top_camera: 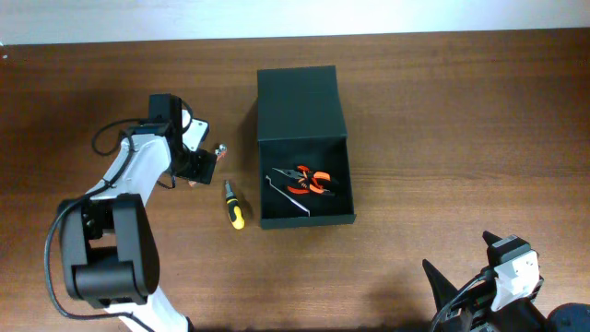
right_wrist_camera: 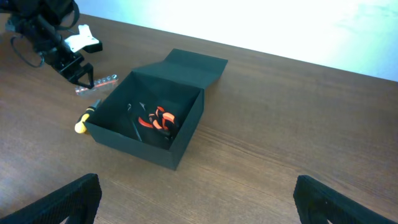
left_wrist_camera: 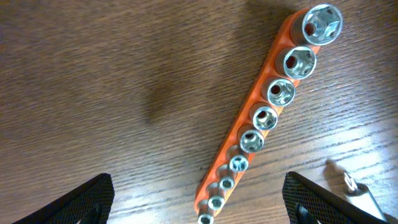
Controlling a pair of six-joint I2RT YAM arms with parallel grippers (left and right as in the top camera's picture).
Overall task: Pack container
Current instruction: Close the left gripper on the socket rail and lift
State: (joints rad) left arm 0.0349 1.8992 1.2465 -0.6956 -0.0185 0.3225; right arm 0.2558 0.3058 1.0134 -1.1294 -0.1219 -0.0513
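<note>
One container holds two pliers; one screwdriver and one nine-socket rail lie outside. My left tool hangs spread above the rail; my right tool is spread too.

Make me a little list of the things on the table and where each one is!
box: dark, lid flipped open
inside box: orange pliers, thin metal tool
beside box: screwdriver, yellow and black, lying on the table
socket rail: orange, on the table, outside the box
left arm: jaws open over the socket rail
right arm: jaws open, holding nothing, away from the box
</note>
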